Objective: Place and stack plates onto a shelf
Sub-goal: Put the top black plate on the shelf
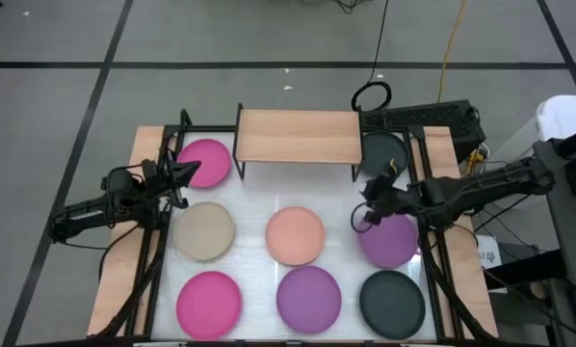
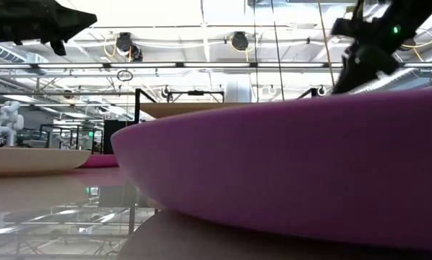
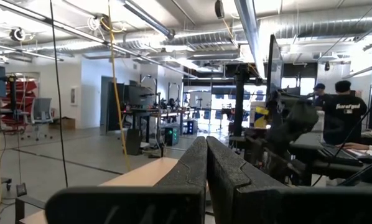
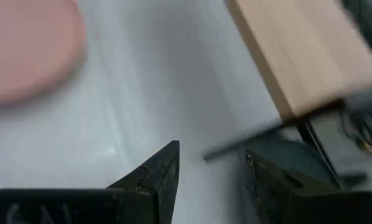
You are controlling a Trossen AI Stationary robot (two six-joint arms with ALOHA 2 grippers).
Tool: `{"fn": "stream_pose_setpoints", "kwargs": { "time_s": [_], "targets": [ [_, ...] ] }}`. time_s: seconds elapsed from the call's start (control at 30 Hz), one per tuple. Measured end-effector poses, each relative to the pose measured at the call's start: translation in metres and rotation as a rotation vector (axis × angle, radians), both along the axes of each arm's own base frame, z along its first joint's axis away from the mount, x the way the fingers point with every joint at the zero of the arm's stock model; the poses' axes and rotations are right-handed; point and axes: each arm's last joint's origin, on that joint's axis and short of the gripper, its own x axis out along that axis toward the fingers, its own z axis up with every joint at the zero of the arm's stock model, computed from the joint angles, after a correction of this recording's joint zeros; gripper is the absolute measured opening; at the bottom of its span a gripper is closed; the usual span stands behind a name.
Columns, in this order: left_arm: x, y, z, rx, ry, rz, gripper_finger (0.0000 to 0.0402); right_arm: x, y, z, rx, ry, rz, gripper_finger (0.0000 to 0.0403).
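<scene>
The right gripper (image 1: pixel 372 183) is hovering with its jaws apart and holding nothing, just off the shelf's right front leg, over the white table (image 1: pixel 254 198). In its own wrist view the right gripper (image 4: pixel 211 165) is looking down past the shelf's corner (image 4: pixel 298 56) at a peach plate (image 4: pixel 30 50).

The left gripper (image 1: pixel 192 173) is hanging with its jaws pressed together and empty, over the near edge of the back magenta plate (image 1: pixel 209 159); the left wrist view shows the left gripper (image 3: pixel 206 162) pointing level across the room.

The shelf (image 1: pixel 298 135) is standing at the back middle of the table, its long axis running left to right, its light wooden top bare on thin black legs.

All plates are lying flat, round and matte. A dark plate (image 1: pixel 384 151) is sitting just right of the shelf. The middle row is showing beige (image 1: pixel 205 231), peach (image 1: pixel 296 235) and purple (image 1: pixel 389 241) plates. The front row is holding magenta (image 1: pixel 209 300), purple (image 1: pixel 309 294) and dark (image 1: pixel 392 299) plates.
</scene>
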Motion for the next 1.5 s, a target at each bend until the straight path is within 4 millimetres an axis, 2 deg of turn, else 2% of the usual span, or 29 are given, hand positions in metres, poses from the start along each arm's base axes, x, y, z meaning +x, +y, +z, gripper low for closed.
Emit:
{"fn": "stream_pose_setpoints", "kwargs": {
  "time_s": [0.1,0.37,0.6,1.07,1.5],
  "targets": [
    [0.000,0.000,0.000,0.000,0.000,0.000,0.0004,-0.007,-0.014,-0.007,0.037,0.091,-0.095,0.0148],
    [0.000,0.000,0.000,0.000,0.000,0.000,0.0004,-0.004,-0.042,-0.016,0.120,0.130,-0.276,0.0148],
    [0.000,0.000,0.000,0.000,0.000,0.000,0.0004,0.002,-0.064,-0.035,0.202,0.234,-0.395,0.0149],
    [0.000,0.000,0.000,0.000,0.000,0.000,0.0004,0.015,-0.100,-0.073,0.205,0.420,-0.424,0.0149],
    [0.000,0.000,0.000,0.000,0.000,0.000,0.0004,0.013,-0.108,-0.080,0.249,0.453,-0.441,0.0149]
  ]
}}
